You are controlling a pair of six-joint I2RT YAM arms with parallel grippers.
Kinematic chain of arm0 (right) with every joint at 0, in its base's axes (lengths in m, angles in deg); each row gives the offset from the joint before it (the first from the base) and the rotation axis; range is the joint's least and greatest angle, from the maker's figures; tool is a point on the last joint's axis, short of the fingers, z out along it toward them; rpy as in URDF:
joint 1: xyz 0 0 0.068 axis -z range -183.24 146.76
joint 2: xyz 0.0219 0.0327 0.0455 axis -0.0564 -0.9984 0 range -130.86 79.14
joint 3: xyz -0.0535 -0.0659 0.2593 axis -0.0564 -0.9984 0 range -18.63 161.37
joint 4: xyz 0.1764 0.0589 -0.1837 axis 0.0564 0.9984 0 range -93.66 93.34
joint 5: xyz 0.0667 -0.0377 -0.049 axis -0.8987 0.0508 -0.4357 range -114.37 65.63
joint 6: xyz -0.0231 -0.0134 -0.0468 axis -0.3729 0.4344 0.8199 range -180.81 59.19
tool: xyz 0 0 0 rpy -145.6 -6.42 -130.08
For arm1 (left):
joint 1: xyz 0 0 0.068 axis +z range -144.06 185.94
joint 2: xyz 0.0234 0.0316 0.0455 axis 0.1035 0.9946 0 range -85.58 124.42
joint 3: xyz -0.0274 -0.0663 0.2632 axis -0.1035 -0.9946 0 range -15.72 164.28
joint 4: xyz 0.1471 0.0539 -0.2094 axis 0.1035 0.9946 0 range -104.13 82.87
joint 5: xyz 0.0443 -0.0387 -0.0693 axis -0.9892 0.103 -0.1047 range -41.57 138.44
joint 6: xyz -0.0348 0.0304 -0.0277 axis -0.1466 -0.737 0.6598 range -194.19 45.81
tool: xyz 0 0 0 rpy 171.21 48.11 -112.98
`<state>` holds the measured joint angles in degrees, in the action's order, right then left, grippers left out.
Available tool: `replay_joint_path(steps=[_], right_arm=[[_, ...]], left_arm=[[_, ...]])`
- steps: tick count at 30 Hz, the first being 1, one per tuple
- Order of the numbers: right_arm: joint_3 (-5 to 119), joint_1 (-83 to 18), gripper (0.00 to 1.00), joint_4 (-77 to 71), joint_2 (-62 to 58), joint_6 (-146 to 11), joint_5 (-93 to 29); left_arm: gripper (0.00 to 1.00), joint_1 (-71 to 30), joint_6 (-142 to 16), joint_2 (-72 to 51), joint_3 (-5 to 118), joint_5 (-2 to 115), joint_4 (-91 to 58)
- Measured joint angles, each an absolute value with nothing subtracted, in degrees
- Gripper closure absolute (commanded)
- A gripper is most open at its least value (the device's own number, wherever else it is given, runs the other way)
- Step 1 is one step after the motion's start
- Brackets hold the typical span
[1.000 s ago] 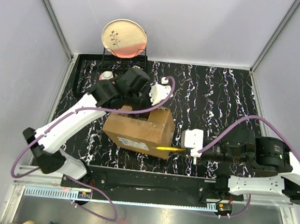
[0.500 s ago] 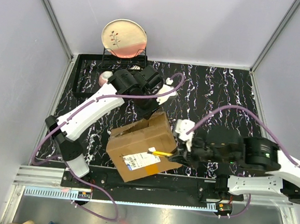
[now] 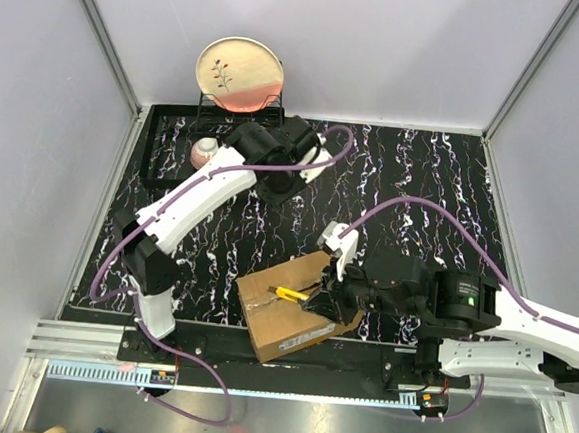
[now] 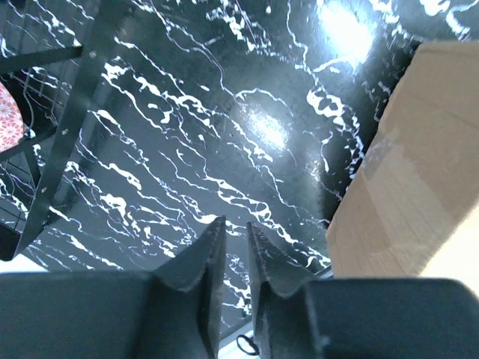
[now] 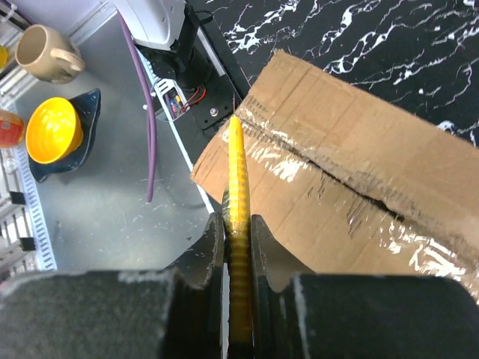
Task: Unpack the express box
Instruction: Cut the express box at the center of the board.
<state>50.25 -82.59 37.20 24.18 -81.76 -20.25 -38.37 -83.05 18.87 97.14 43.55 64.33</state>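
box sits skewed at 6 o'clock on the surface, by the near edge — tape seam split. right end effector clamps a yellow cutter, tip over the box top. left end effector at 12 o'clock of the box, well apart — fingers barely parted, empty.

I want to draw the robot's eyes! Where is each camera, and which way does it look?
Top view: above and behind the arms, looking down at the black table; the left arm and right arm show.
Left wrist: looks down at the table past its left pincer, slightly open, empty.
Right wrist: looks down at the express box past its right pincer, gripping a yellow cutter.
Shared: all three show the box.
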Motion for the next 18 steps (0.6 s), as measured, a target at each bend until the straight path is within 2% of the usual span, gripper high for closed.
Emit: replay_joint_path(steps=[9, 13, 18], right_arm=[[44.6, -82.5, 1.00, 41.4, 33.2, -94.9, -23.7], [43.9, -82.4, 1.00, 46.4, 29.8, -100.0, -28.4], [39.5, -82.4, 1.00, 50.9, 28.2, -106.3, -31.7]], left_arm=[[0.75, -26.8, -86.6, 15.1, 98.7, 57.1, 63.6], [0.75, -22.1, -90.7, 11.9, 92.0, 59.7, 62.5], [0.76, -22.8, -94.7, 6.2, 82.4, 61.1, 62.2]])
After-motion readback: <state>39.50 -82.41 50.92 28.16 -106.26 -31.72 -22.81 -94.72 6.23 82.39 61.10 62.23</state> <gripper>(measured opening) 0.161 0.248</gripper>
